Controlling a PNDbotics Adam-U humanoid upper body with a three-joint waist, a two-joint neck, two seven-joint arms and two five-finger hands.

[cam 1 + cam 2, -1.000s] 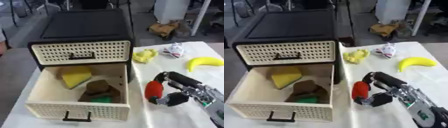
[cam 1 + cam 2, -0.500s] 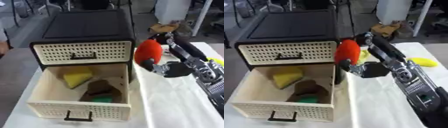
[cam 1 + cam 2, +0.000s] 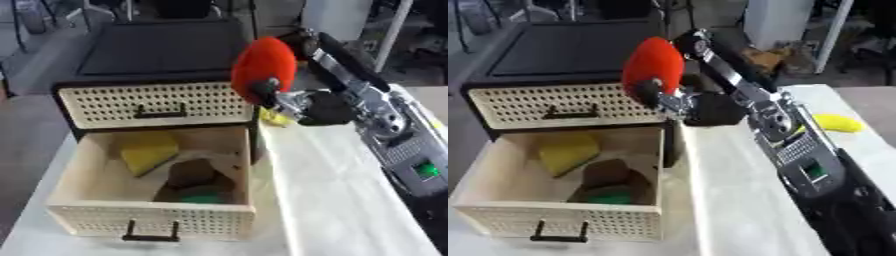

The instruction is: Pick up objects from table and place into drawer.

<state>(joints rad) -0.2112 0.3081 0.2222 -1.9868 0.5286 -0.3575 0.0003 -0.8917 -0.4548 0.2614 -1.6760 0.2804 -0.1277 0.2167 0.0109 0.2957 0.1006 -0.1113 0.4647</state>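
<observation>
Open cream perforated drawer (image 3: 61, 220) holds a yellow block (image 3: 149, 151), brown lump (image 3: 192, 172), green piece (three items stowed); right hand (image 3: 306, 105) clutches red oval object (image 3: 262, 62) above drawer's rear corner, undropped; yellow banana (image 3: 837, 122) remains on table.

Right hand (image 3: 302, 102) raised, fingers curled round red object (image 3: 263, 67); arm extended forward-left.

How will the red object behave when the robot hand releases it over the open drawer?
The red object looks rounded but fuzzy, so it will probably roll very little after landing. The robot hand carries it whole, but it seems fairly soft. The drawer walls should probably stop it among the yellow sponge and other items.
</observation>
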